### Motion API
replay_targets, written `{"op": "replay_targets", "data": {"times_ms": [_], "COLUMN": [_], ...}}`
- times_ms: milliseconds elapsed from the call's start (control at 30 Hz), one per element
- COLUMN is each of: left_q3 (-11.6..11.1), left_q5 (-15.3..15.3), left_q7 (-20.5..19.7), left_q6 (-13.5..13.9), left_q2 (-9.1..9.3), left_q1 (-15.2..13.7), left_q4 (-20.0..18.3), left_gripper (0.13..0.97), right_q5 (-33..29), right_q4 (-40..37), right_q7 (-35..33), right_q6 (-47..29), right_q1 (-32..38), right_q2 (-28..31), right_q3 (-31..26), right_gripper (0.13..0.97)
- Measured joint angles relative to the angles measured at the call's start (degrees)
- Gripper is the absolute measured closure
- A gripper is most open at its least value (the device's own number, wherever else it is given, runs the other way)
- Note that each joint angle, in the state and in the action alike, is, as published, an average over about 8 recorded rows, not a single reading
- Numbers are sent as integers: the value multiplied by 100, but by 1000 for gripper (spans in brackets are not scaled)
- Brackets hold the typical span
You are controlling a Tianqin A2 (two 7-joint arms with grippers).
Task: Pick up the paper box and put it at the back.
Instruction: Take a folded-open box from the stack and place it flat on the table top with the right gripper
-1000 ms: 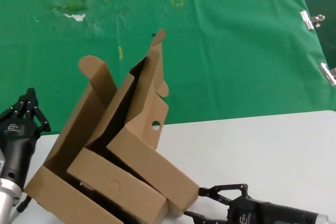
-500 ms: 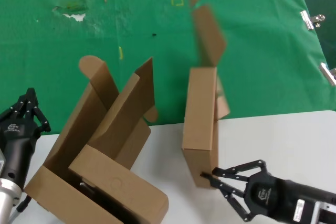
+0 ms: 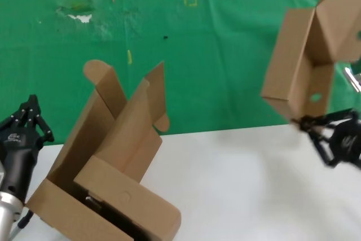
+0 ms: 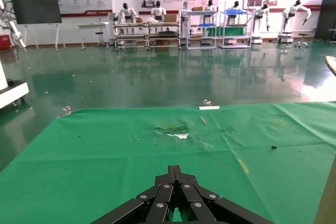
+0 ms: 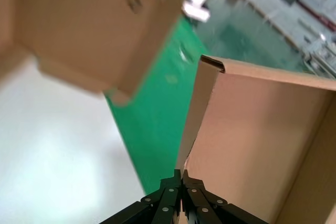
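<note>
The paper box (image 3: 298, 71), shallow brown cardboard with a punched round hole, hangs tilted in the air at the right, over the near edge of the green cloth (image 3: 225, 55). Its lid is open. My right gripper (image 3: 302, 121) is shut on the box's lower wall edge. In the right wrist view the gripper (image 5: 182, 174) pinches the thin cardboard wall (image 5: 252, 145). My left gripper (image 3: 31, 114) is shut and empty at the far left beside the cartons. It points over the cloth in the left wrist view (image 4: 175, 170).
A bigger brown carton (image 3: 101, 134) with a rounded flap leans at the front left on the white tabletop (image 3: 254, 184). A box with a circle mark (image 3: 127, 198) lies in it. Metal clips (image 3: 334, 21) hold the cloth's right edge.
My right gripper has pulled the paper box out of the carton pile, then carried it up and to the right. The left arm has not moved.
</note>
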Motion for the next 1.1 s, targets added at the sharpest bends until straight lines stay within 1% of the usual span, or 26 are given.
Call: {"op": "replay_targets", "data": {"times_ms": [67,167,267,500,633,700,800,933,1100], "left_q3": [0,0,0,0,0,0,0,0,0], "left_q5": [0,0,0,0,0,0,0,0,0], "left_q7": [0,0,0,0,0,0,0,0,0], "left_q6": [0,0,0,0,0,0,0,0,0], "left_q2": [0,0,0,0,0,0,0,0,0], "left_q1": [0,0,0,0,0,0,0,0,0], "left_q4": [0,0,0,0,0,0,0,0,0], "left_gripper": [957,957,957,957,957,957,957,957,957], "right_q5": [-504,-1294,-2111,-3990,-4824,-5123,-5374,-5484,-5476], "right_q4": [-145,-513,-999,-2222,-2888,-3202,-3593,-3955,-4115], "right_q7": [520,1234,1760,2610,2936,2988,2951,2789,2552], "right_q6": [92,65,-131,-731,-983,-1090,-1195,-1298,-1471], "right_q1": [301,943,1748,3570,4287,4558,4881,5168,5300], "right_q2": [223,435,375,-488,-1059,-1344,-1687,-1997,-2180], "right_q3": [-185,-614,-1168,-2498,-2979,-3104,-3224,-3347,-3488], "right_gripper": [956,956,956,956,956,956,956,957,958]}}
